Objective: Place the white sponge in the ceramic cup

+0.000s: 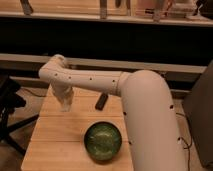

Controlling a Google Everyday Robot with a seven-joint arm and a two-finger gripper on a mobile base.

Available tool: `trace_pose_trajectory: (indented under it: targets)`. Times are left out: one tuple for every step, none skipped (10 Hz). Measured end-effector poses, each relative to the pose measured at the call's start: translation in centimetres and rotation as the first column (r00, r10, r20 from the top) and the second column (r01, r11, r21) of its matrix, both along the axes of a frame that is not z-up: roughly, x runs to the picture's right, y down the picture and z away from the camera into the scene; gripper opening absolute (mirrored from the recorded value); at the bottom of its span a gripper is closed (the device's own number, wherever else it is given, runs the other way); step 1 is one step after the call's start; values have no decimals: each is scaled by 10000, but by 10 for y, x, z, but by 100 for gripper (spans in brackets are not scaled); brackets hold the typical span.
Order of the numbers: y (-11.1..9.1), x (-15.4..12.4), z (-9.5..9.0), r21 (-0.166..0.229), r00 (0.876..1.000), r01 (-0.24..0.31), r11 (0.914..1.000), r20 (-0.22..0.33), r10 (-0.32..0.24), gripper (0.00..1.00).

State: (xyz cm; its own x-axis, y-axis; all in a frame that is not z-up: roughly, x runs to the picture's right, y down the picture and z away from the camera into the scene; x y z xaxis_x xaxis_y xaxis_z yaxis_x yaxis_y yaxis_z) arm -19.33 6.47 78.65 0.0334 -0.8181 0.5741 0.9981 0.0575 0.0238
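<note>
My white arm reaches across the wooden table (55, 140) to its back left. The gripper (65, 104) points down there, well above the tabletop. A pale whitish shape at its tip merges with it, and I cannot tell whether this is part of the gripper, the ceramic cup or the white sponge. No separate cup or sponge shows anywhere else on the table.
A green bowl (102, 141) sits at the front middle of the table. A small dark oblong object (101, 101) lies at the back middle, right of the gripper. My arm's large white body (150, 130) covers the table's right side. A dark stand (10, 107) is at the left.
</note>
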Motion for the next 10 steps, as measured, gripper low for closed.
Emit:
trace_pose_trajectory:
  targets:
    - [-3, 9, -6, 19, 9998, -179, 9998, -91, 179, 2]
    - [-7, 25, -14, 61, 9990, -371, 9993, -228, 373, 2]
    - [-13, 49, -24, 119, 9972, -632, 9979, -384, 636, 2]
    - [-18, 68, -31, 163, 9947, -915, 9957, -465, 921, 2]
    - [-22, 85, -36, 215, 9913, -1198, 9926, -528, 1208, 2]
    - [-26, 106, -41, 287, 9855, -1563, 9873, -623, 1578, 2]
    - [-29, 127, -44, 342, 9780, -1940, 9804, -718, 1960, 2]
    - [-29, 135, -45, 367, 9745, -2091, 9772, -748, 2113, 2]
    - [-31, 153, -47, 378, 9661, -2406, 9699, -875, 2430, 2]
    - [-33, 160, -45, 341, 9668, -2348, 9714, -951, 2370, 2]
